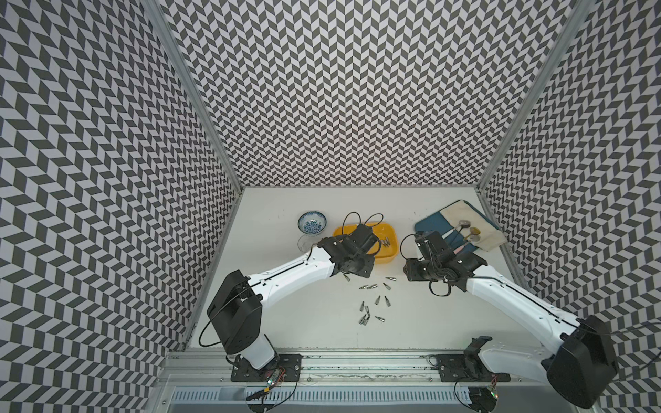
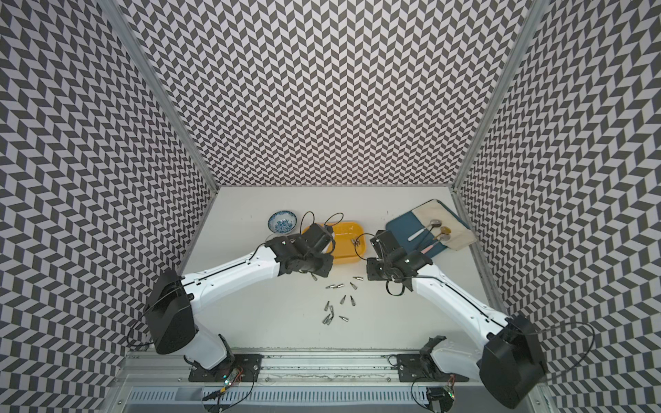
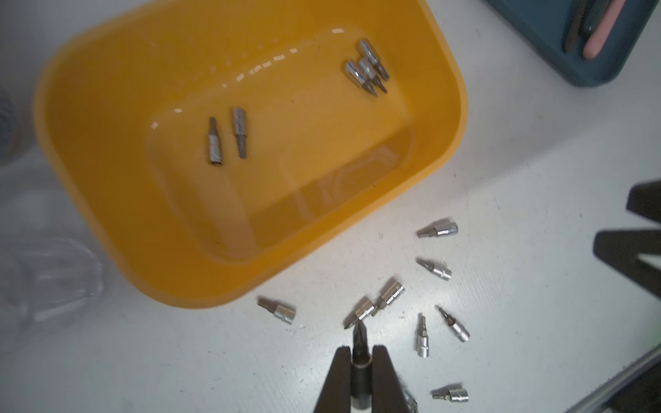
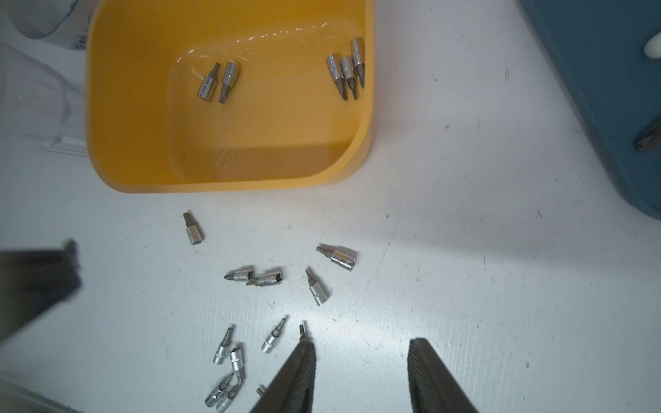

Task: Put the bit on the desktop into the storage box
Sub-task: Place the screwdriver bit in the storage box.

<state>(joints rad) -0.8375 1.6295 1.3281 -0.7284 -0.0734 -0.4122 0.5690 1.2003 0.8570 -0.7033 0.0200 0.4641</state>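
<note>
1. White counter (image 1: 322, 214): loose bits (image 4: 341, 258) scattered just beside yellow storage box (image 3: 89, 143), five more inside.
2. Left hand (image 3: 359, 352) clamped on one bit (image 3: 357, 338), near the box.
3. Right hand (image 4: 361, 345): jaws apart, nothing between them.

Black-and-white chevron walls (image 1: 357, 89), white tabletop (image 1: 304, 321)

Left gripper (image 3: 359, 349): jaws clamped on a dark screwdriver bit (image 3: 357, 336), with the tip protruding past the fingertips. Yellow storage box (image 3: 107, 143) holds five bits. A pair (image 3: 225, 137) lies side by side mid-floor, and a touching cluster of three (image 3: 370, 69) lies by one corner. At least eight silver bits (image 3: 434, 269) are scattered on the white table (image 3: 518, 178), near the box's long wall. Blue tray (image 3: 590, 71) is well apart from the box and mostly cut off.
</note>
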